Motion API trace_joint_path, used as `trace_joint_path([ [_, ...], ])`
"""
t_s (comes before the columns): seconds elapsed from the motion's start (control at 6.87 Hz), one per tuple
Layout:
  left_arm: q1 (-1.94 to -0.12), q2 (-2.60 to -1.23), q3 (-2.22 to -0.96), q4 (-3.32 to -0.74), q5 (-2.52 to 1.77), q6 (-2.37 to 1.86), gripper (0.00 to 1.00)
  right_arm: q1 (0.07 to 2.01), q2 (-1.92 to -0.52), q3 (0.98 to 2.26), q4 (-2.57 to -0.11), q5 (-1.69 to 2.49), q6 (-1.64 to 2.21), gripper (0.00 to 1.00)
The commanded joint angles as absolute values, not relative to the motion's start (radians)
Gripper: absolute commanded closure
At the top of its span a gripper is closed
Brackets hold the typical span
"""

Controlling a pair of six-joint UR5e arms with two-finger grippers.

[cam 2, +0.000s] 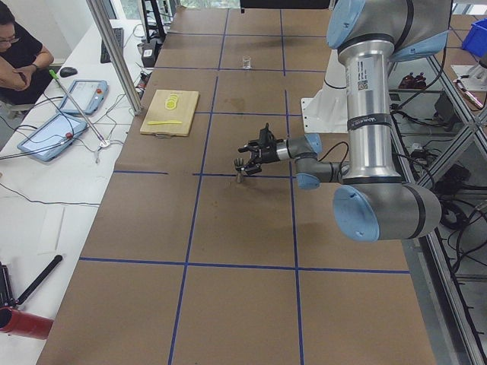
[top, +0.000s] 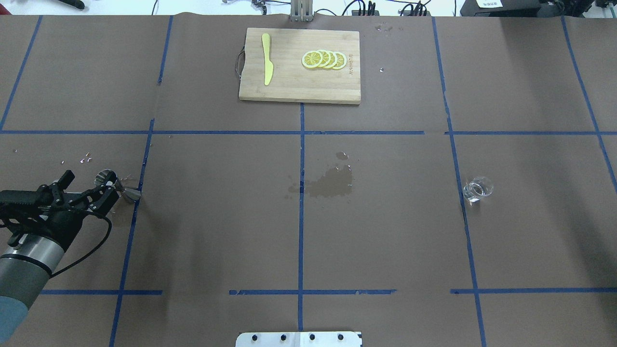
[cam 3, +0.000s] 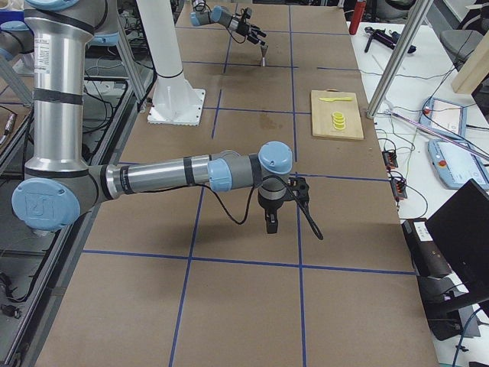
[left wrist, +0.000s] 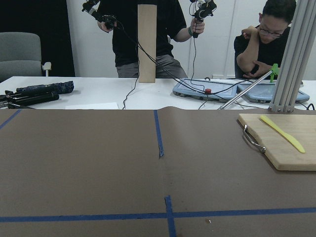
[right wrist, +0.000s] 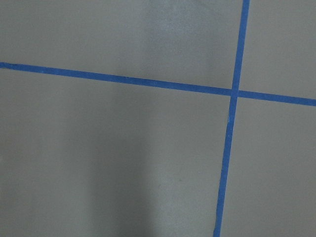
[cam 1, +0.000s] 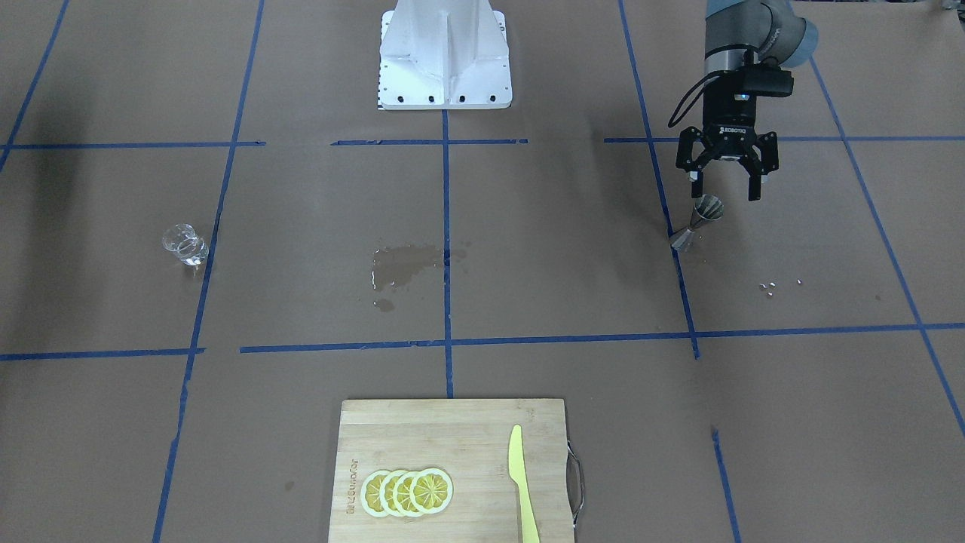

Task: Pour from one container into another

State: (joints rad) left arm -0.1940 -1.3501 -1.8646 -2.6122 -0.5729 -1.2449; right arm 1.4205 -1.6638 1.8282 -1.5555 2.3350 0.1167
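Left gripper [cam 1: 724, 194], jaws apart, hangs just above the metal jigger [cam 1: 697, 221].

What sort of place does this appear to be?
Probably a robotics lab: a brown paper-covered table gridded with blue tape, a grey-and-blue robot arm, and grey tablets on a white side bench.

Right pincer [cam 3: 270, 225] large in side view; it is empty, but we cannot tell whether it is open. Board [cam 1: 452, 430], well apart from left pincer [cam 1: 724, 194], cut by bottom edge.
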Motion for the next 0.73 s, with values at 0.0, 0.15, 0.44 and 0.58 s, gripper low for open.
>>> trace_joint_path([
  [0.0,-0.158,-1.359,-1.83,-2.612,-0.52,-1.267,0.01,1.42,-1.664,1.825,-1.555,2.338,0.117,0.0],
  [0.15,-0.153,-1.367,-1.803,-2.612,-0.517,-1.273,0.01,1.422,-1.664,1.824,-1.555,2.336,0.117,0.0],
  [0.44,-0.15,-1.393,-1.779,-2.614,-0.499,-1.279,0.01,1.422,-1.666,1.822,-1.555,2.336,0.117,0.0],
  [0.58,-0.15,-1.417,-1.77,-2.612,-0.499,-1.278,0.01,1.422,-1.666,1.821,-1.555,2.335,0.117,0.0],
])
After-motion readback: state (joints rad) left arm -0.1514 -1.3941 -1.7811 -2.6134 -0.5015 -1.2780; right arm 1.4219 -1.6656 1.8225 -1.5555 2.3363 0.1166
